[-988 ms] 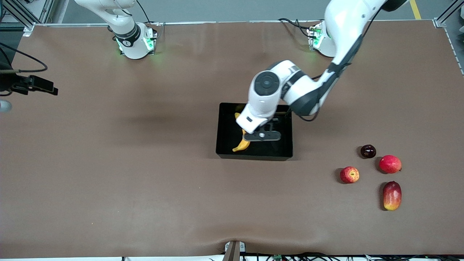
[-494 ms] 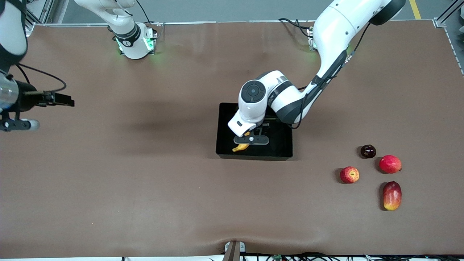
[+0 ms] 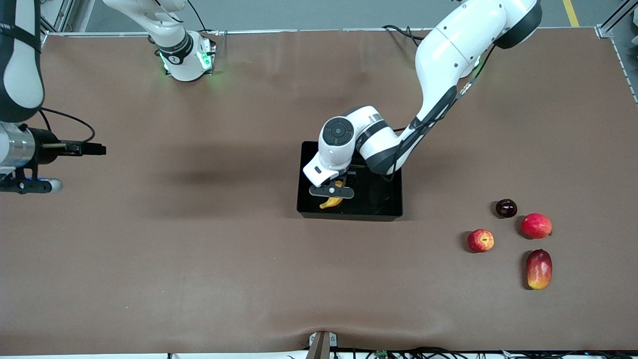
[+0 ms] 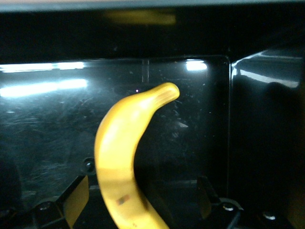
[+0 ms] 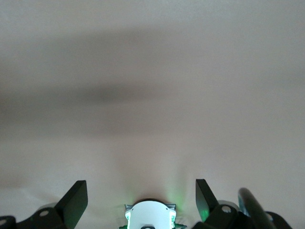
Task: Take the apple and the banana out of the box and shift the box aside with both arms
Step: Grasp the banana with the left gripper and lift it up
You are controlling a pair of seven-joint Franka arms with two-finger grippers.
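The yellow banana (image 3: 330, 203) lies in the black tray (image 3: 349, 215) at mid-table. My left gripper (image 3: 333, 192) is down inside the tray over the banana, open. In the left wrist view the banana (image 4: 119, 157) runs between the spread fingers (image 4: 76, 198) on the tray floor (image 4: 190, 119), with a gap to each finger. The small streaked red apple (image 3: 480, 240) sits on the table toward the left arm's end, nearer the front camera than the tray. My right gripper (image 3: 31, 186) is open and empty over bare table at the right arm's end; its wrist view shows spread fingers (image 5: 76, 200).
Beside the apple are a dark round fruit (image 3: 506, 208), a plain red round fruit (image 3: 536, 225) and a red-yellow mango (image 3: 539, 269). The right arm's base (image 3: 185, 60) stands at the table's top edge.
My left gripper has shifted toward the right arm's end inside the tray, over the banana's lower part. The right arm has come farther into view at the table's end.
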